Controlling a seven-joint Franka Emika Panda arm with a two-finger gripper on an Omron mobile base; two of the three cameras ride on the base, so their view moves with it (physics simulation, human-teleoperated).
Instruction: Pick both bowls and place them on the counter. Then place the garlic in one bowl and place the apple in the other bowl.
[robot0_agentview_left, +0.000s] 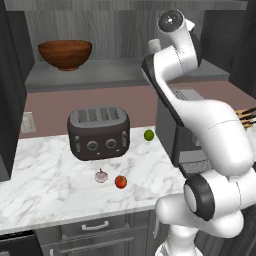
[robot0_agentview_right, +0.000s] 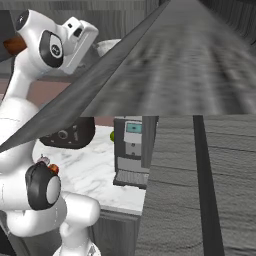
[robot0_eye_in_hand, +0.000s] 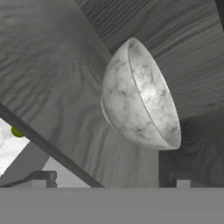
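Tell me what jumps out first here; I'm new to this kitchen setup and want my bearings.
The big white arm rears up over the marble counter, reaching toward the grey shelf where a glossy brown wooden bowl sits at the left. In the hand view, the marbled white bowl looms close ahead. On the counter, a dark toaster stands behind the garlic and red apple.

bowls: two, one brown wooden bowl (robot0_agentview_left: 65, 53) and one marbled bowl (robot0_eye_in_hand: 141, 96); garlic (robot0_agentview_left: 101, 176): one; apple (robot0_agentview_left: 120, 181): one; green fruit (robot0_agentview_left: 149, 134): one; toaster (robot0_agentview_left: 99, 132): one, with four slots; coffee machine (robot0_agentview_right: 131, 150): one; drawer handle (robot0_agentview_left: 95, 226): one was seen
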